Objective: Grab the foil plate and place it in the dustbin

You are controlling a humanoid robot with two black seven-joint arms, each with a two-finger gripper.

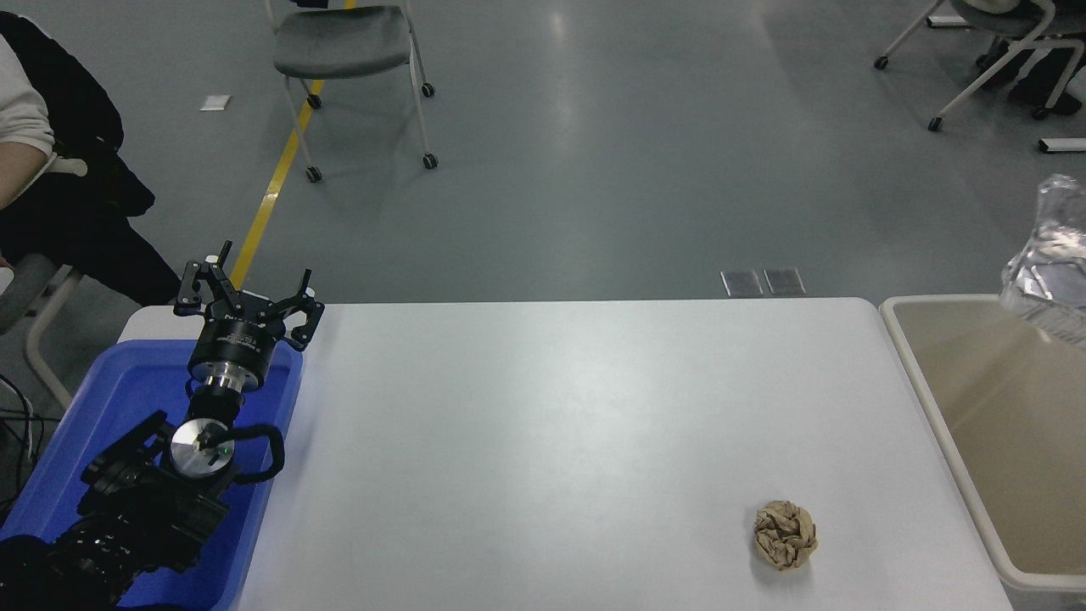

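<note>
The foil plate point(1050, 259) hangs in the air at the right edge of the head view, tilted and partly cut off by the frame, just above the far rim of the dustbin point(925, 382). The dustbin stands against the table's right end, and the part of its inside that shows holds nothing. My right gripper is out of view beyond the right edge. My left gripper point(246, 293) is parked at the lower left above the blue tray, open and holding nothing.
A crumpled brown paper ball point(786, 535) lies on the white table point(551, 441) near the front right. A blue tray point(102, 416) sits at the table's left end. Beyond are chairs on the grey floor, and a seated person point(51, 170) at the far left.
</note>
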